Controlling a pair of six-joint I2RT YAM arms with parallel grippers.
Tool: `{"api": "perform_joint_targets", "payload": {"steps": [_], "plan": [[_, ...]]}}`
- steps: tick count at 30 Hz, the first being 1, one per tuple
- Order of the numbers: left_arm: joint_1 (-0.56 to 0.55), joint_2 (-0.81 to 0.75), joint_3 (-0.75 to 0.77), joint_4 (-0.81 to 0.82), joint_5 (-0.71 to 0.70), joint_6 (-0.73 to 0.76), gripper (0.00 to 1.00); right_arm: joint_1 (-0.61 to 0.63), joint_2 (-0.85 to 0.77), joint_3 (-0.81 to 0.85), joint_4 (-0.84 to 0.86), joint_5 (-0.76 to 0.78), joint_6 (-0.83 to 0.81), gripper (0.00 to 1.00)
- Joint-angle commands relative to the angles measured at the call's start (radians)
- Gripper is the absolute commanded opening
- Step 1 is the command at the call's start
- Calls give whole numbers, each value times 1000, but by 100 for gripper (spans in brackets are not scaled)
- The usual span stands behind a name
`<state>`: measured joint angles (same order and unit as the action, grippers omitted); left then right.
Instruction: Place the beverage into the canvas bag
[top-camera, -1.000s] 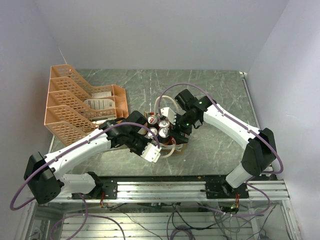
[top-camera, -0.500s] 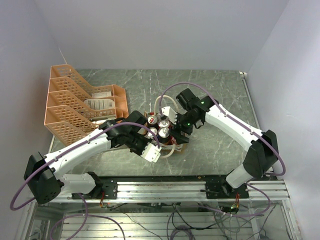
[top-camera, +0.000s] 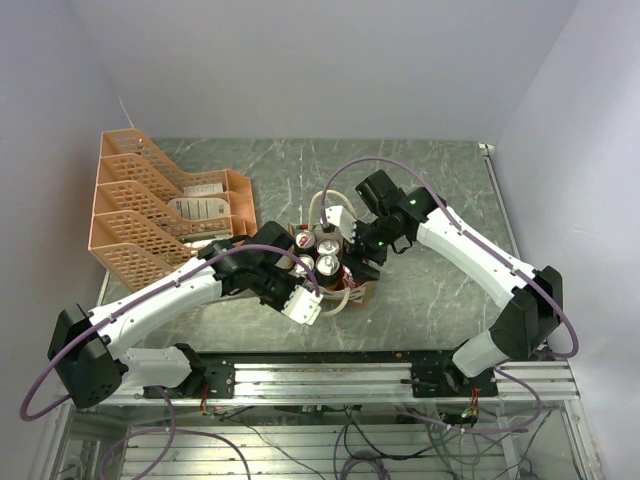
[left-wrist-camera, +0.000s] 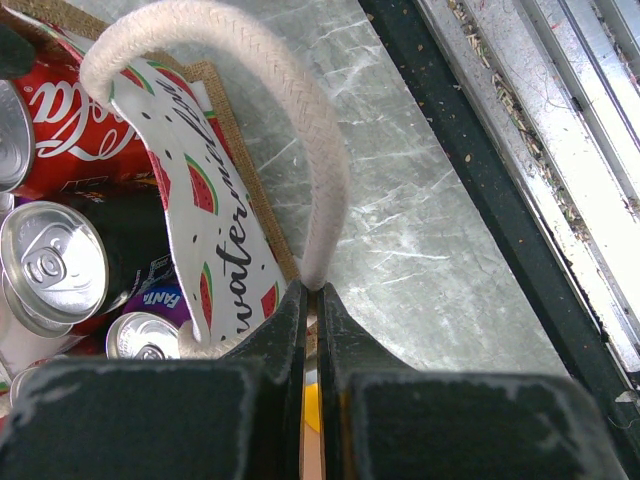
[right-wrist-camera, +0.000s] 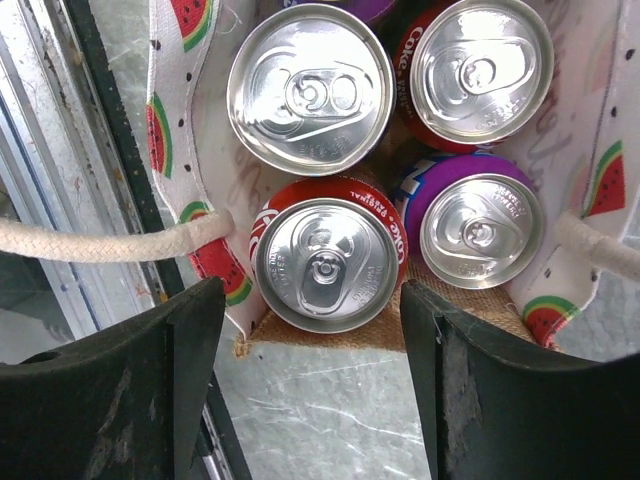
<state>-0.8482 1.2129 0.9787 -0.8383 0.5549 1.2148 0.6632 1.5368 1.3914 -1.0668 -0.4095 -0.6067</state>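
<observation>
We clench the left gripper on the white handle, evidently to hold the canvas bag open, while the released right gripper hovers over the beverage, seated at 4 o'clock among the bag's cans.

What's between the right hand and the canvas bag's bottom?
In the right wrist view, a red cola can stands upright in the canvas bag, beneath the open right hand, three more cans beside it.
</observation>
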Motion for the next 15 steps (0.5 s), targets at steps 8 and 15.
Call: {"api": "perform_joint_targets", "payload": {"steps": [8,15], "plan": [[-12,-2,15,8,27,-5,7,3,-21,42,61,41,29,55],[-12,-2,12,8,25,-4,7,3,-5,-7,94,69,36,47]]}}
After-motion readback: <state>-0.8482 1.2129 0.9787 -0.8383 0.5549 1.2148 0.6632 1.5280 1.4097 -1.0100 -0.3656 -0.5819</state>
